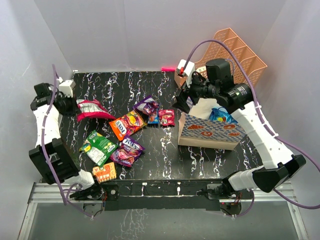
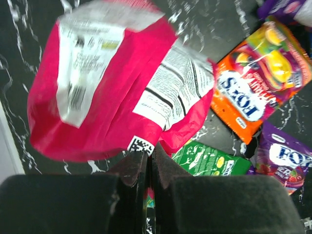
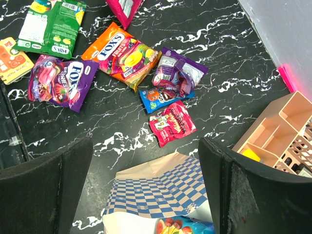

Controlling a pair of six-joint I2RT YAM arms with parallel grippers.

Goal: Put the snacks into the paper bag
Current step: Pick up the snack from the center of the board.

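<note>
My left gripper (image 1: 75, 104) is shut on the edge of a pink and white snack packet (image 1: 92, 110), held above the table at the left; the wrist view shows the packet (image 2: 107, 83) hanging from the closed jaws. Loose snacks lie mid-table: an orange Fox's packet (image 1: 127, 123), a purple Fox's packet (image 1: 128, 150), a green packet (image 1: 99, 146), a small orange packet (image 1: 104, 172), a purple wrapper (image 1: 147, 105), a blue bar (image 1: 153, 118) and a red packet (image 1: 167, 117). The paper bag (image 1: 210, 131) stands at the right with a blue packet (image 1: 220, 115) inside. My right gripper (image 1: 182, 103) is open and empty above the bag's left end (image 3: 161, 195).
A peach mesh file organizer (image 1: 235, 52) stands at the back right behind the bag, also seen in the right wrist view (image 3: 282, 131). A pink marker (image 1: 168, 68) lies at the table's far edge. White walls close in on both sides.
</note>
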